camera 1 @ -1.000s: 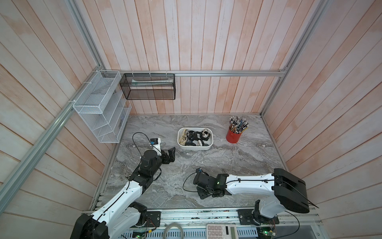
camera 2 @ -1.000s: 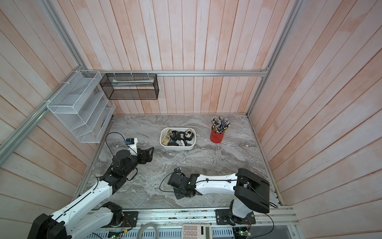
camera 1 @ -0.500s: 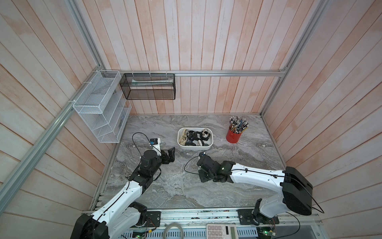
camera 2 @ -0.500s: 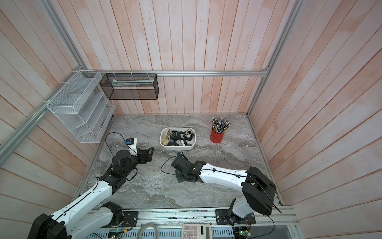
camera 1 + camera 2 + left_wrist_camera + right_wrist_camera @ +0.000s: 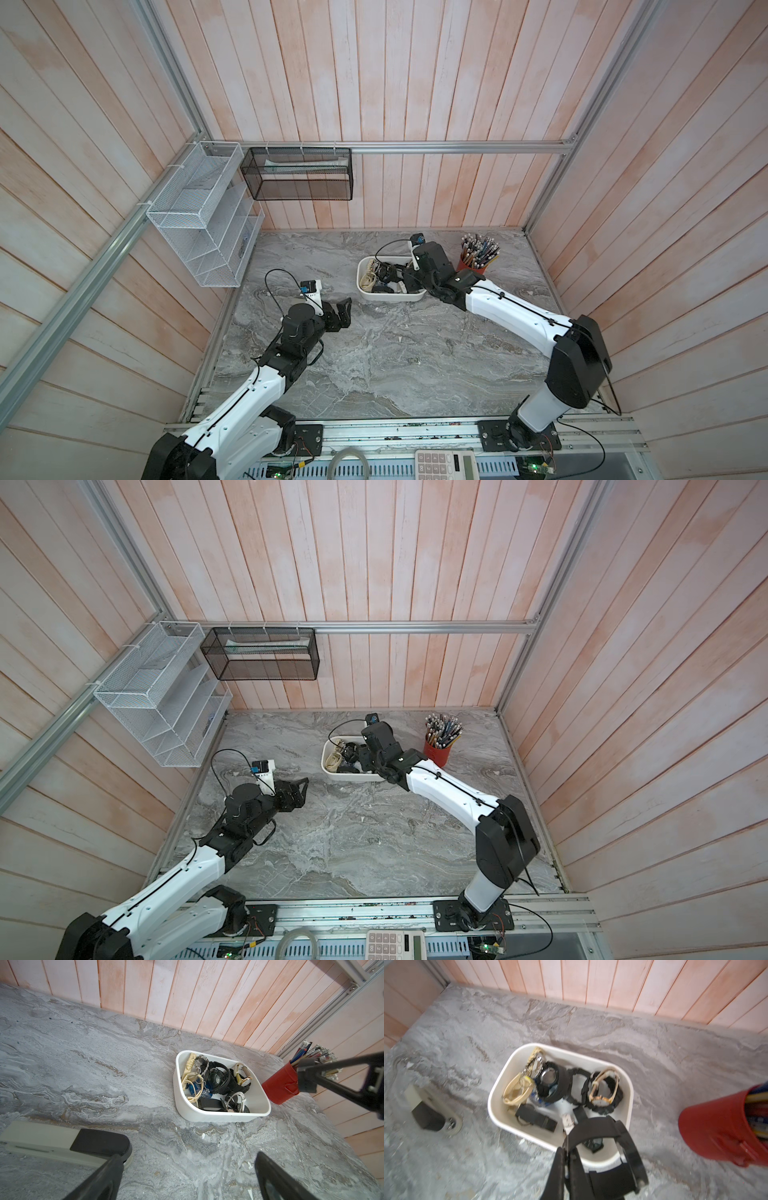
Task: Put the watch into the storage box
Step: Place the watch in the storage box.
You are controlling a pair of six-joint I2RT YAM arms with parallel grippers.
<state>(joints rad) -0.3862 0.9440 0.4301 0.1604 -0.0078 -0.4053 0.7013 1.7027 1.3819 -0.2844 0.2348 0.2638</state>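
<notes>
Right wrist: watch [image 5: 593,1128] in right pincer [image 5: 566,1150] above storage box [image 5: 490,1099] rim

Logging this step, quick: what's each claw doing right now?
Left claw: open, holding nothing.
Right claw: closed on the black watch, over the storage box.

Open table [image 5: 395,357] lies between the arms. The box [image 5: 218,1116] is crowded with watches [image 5: 216,1080], its floor seemingly bare only by the wall nearest the red cup [image 5: 278,1088], just beside it. The right gripper [image 5: 566,1155] and its black watch [image 5: 591,1130] overhang that end. A stapler [image 5: 41,1142] lies by the left gripper [image 5: 188,1156].
</notes>
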